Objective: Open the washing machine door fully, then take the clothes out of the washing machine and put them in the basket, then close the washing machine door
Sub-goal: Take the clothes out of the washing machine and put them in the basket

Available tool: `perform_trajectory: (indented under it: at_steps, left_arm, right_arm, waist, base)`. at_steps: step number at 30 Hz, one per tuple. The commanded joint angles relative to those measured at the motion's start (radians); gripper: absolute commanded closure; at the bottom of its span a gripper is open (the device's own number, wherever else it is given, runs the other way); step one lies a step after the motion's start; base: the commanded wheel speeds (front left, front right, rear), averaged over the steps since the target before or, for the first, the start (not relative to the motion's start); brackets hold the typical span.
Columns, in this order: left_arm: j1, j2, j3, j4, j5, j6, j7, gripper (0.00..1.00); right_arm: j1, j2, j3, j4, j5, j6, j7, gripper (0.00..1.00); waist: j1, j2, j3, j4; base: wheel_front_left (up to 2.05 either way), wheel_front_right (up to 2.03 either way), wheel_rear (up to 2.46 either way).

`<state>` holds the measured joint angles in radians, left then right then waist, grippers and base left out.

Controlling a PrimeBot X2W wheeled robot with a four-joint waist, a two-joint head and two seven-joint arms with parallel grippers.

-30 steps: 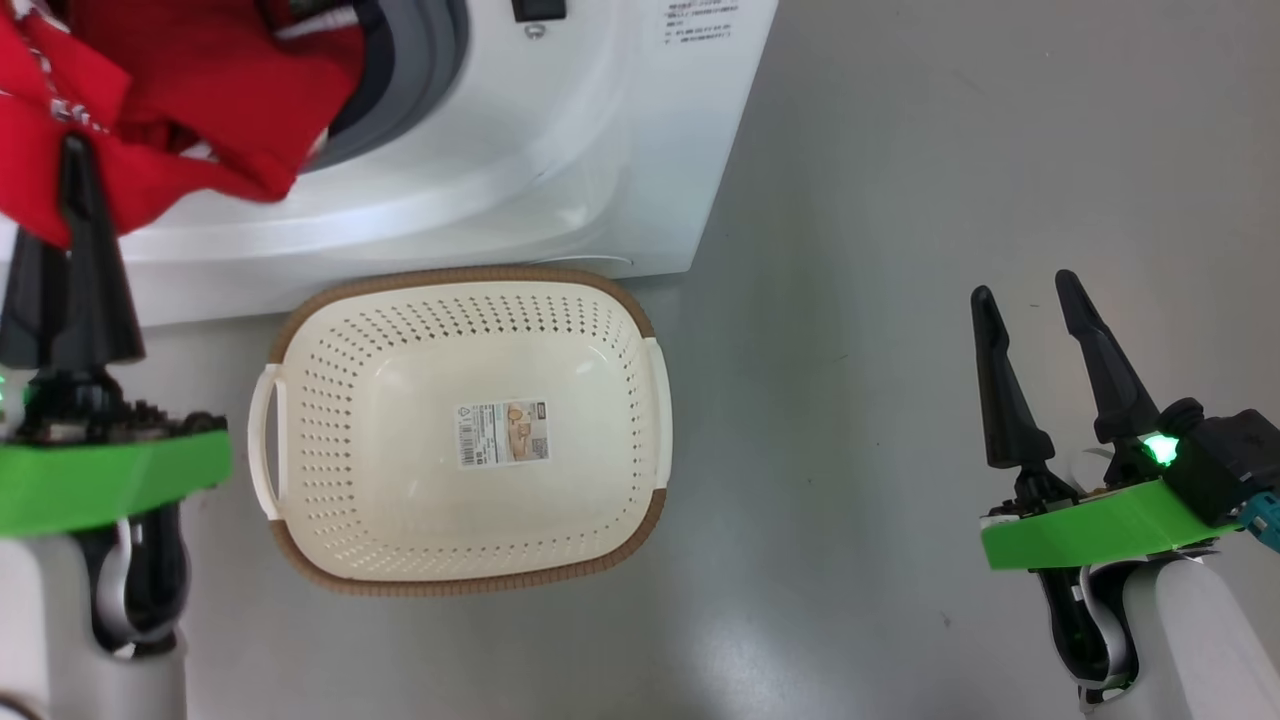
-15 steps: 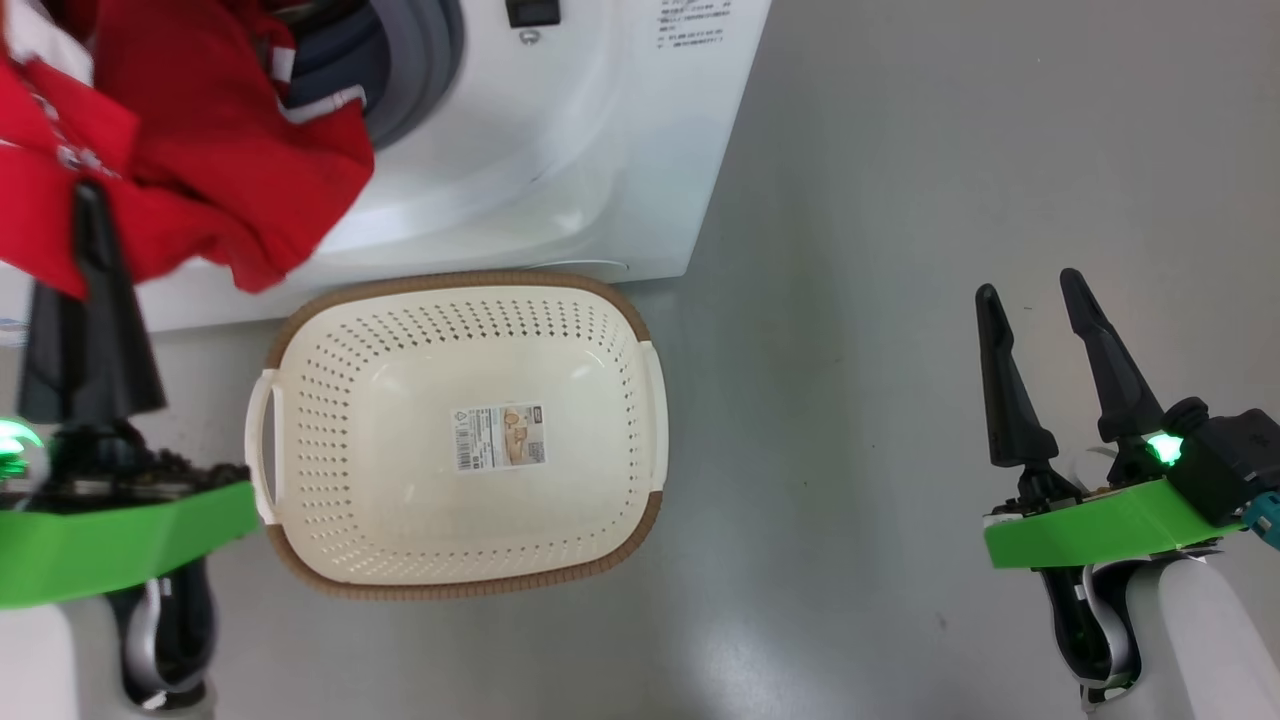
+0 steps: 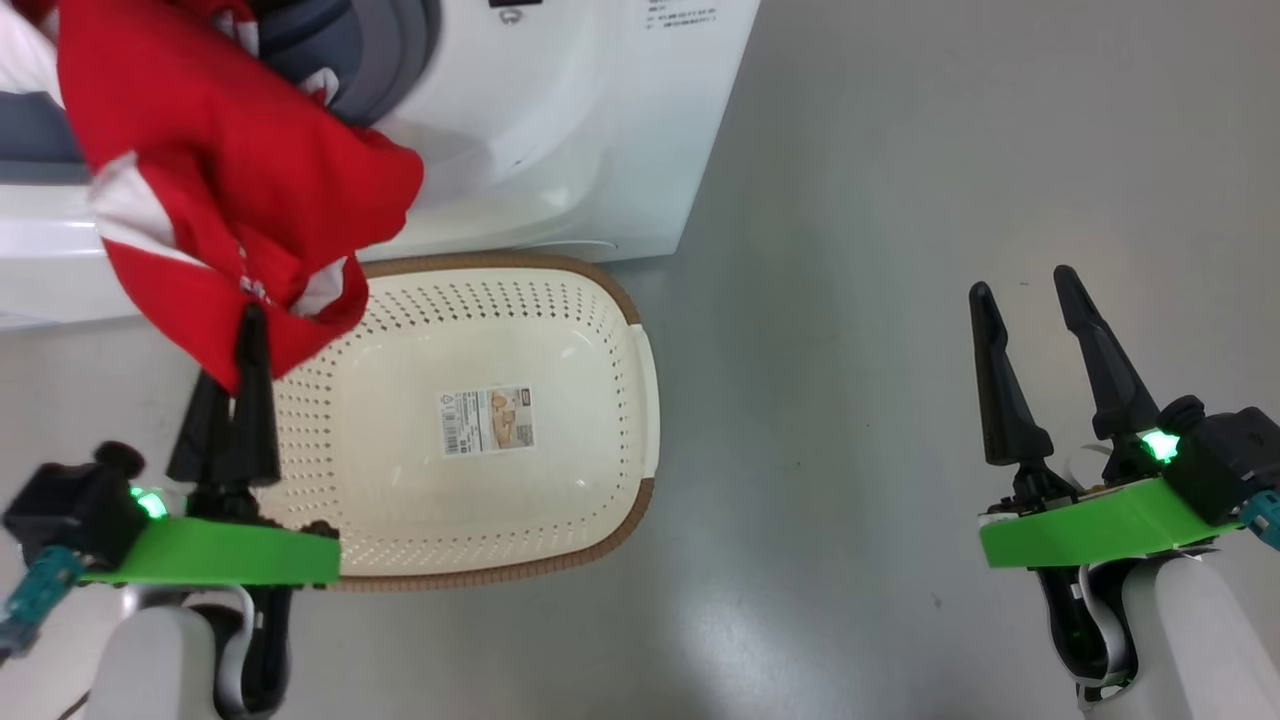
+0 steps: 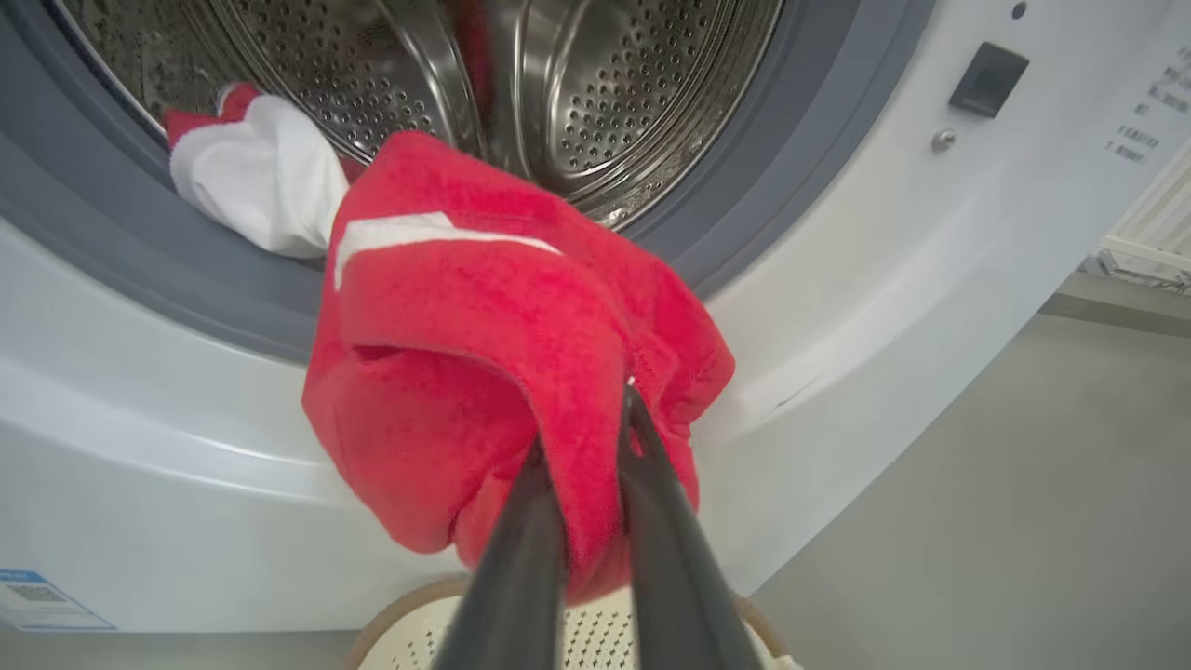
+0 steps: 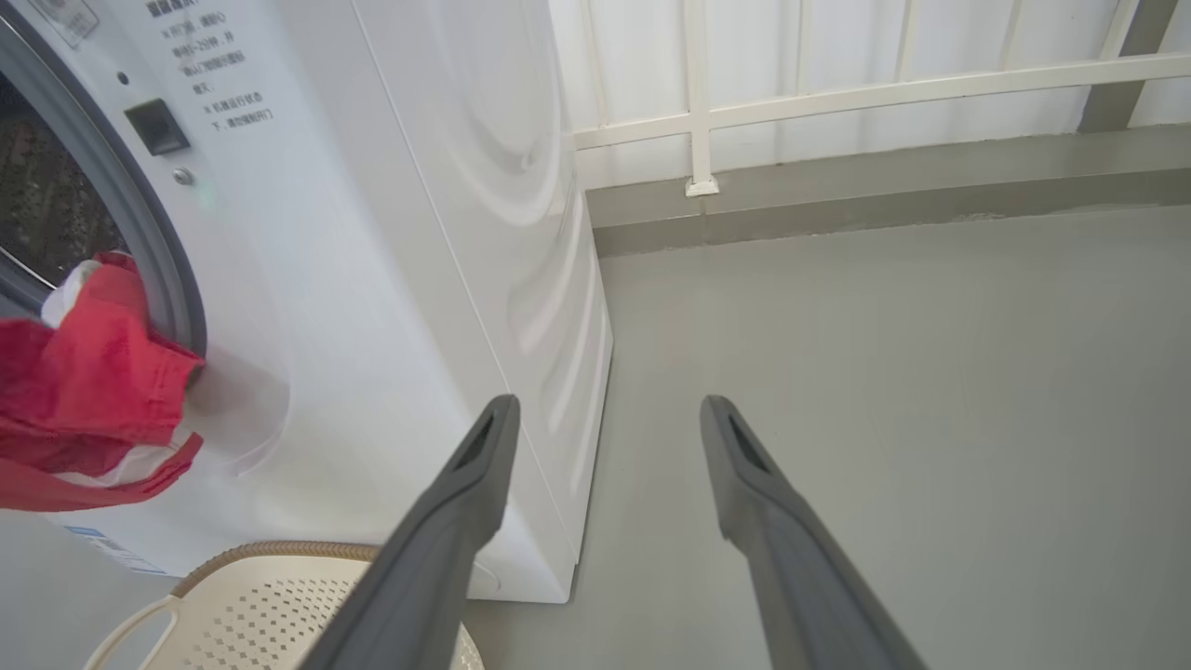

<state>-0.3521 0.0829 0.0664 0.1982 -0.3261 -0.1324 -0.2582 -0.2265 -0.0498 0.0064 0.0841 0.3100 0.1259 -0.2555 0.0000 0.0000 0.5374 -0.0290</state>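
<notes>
Clothes (image 3: pixel 230 190) of red cloth with white parts hang from the left gripper (image 3: pixel 247 325), whose two fingers are pressed together on a fold near the cloth's lower edge. In the left wrist view the same gripper (image 4: pixel 583 423) pinches that red fold, and the bundle hangs in front of the washer (image 3: pixel 560 120), below the grey ring (image 4: pixel 809 140) and the steel drum (image 4: pixel 605 93). The upper end of the cloth reaches to the drum mouth. A second piece (image 4: pixel 260 177), white and red, lies on the grey ring at the drum mouth, beside the held one.

The basket (image 3: pixel 600 290) stands upright on the floor (image 3: pixel 900 200), just in front of the washer. In the head view the hanging cloth covers its far left corner. A paper label (image 3: pixel 485 420) sits on the basket's bottom. A small blue sticker (image 4: pixel 37 596) shows low on the washer's front.

The right gripper (image 3: pixel 1022 282) is over the floor, well to the right of the basket, with its fingers spread and nothing between them. In the right wrist view this gripper (image 5: pixel 607 402) points past the washer's side toward a white railing (image 5: pixel 837 88).
</notes>
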Motion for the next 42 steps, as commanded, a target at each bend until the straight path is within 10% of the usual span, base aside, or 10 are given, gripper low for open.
perform_trajectory:
  at_steps: [1, 9, 11, 13, 42]
  left_arm:
    - [0.005, 0.033, 0.022, -0.004, 0.004, 0.002, -0.004, 1.00]
    - [-0.059, 0.065, -0.039, 0.143, -0.004, 0.002, -0.004, 0.82]
    - [-0.078, 0.072, -0.056, 0.179, -0.006, 0.002, -0.004, 0.56]
    - [-0.095, 0.077, -0.067, 0.212, -0.007, 0.002, -0.004, 0.00]
    - [-0.095, 0.062, -0.006, 0.193, 0.009, 0.002, -0.004, 0.00]
  right_arm:
    - [0.001, 0.000, 0.020, -0.028, 0.010, 0.005, -0.006, 0.00]
    - [-0.011, 0.000, 0.022, -0.035, 0.010, 0.005, -0.006, 0.00]
    - [-0.015, 0.000, 0.024, -0.036, 0.011, 0.005, -0.006, 0.00]
    - [-0.017, 0.000, 0.026, -0.037, 0.012, 0.005, -0.006, 0.00]
    - [-0.016, 0.000, 0.031, -0.027, 0.004, 0.005, -0.006, 0.00]
  waist:
    - [0.0000, 0.0000, 0.008, -0.003]
    - [0.0000, 0.0000, 0.048, -0.007]
    - [0.0000, 0.0000, 0.057, -0.009]
    - [0.0000, 0.0000, 0.063, -0.012]
    - [0.0000, 0.0000, 0.035, 0.010]
  base:
    - [0.00, 0.00, 0.00]
    - [0.00, 0.00, 0.00]
    - [0.00, 0.00, 0.00]
    - [0.00, 0.00, 0.00]
    - [0.00, 0.00, 0.00]
